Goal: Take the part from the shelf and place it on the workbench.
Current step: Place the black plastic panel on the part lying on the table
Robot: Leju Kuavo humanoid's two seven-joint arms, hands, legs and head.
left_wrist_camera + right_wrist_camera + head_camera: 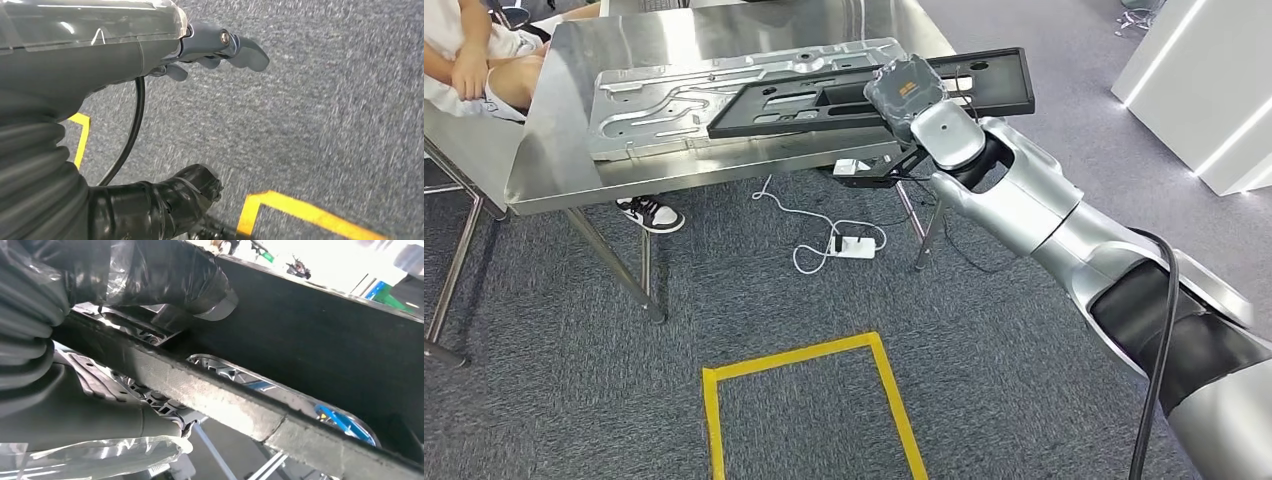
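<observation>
My right hand (907, 97) grips the black part (824, 98), a long flat frame with cut-outs. My thumb (200, 287) is on one face and my fingers (85, 382) are curled against the other, as the right wrist view shows. The part is over the steel workbench (574, 120), lying across a silver stamped panel (684, 95) that already sits there. Its left end reaches to about the middle of the bench and its right end sticks out past the bench's right edge, above the carpet (624, 400). From the head view I cannot tell whether the part is resting on the panel or held just clear of it; the wrist view shows the panel's ribs close under the part's edge, but not contact.

My left hand (220, 50) hangs at my side above the carpet and a line of yellow tape (300, 210). It holds nothing; its fingers are loosely bent, with nothing between them.

By my reckoning the fetching is done: the part is off the shelf and at the bench. What is left is the last bit: setting it down so its weight is on the bench, then letting go and drawing my arm back. The overhang on the right is what I would watch, since it could tip the part on release.

A person (474, 60) sits at the far left behind the bench, and a power strip (856, 245) lies on the floor under it.
</observation>
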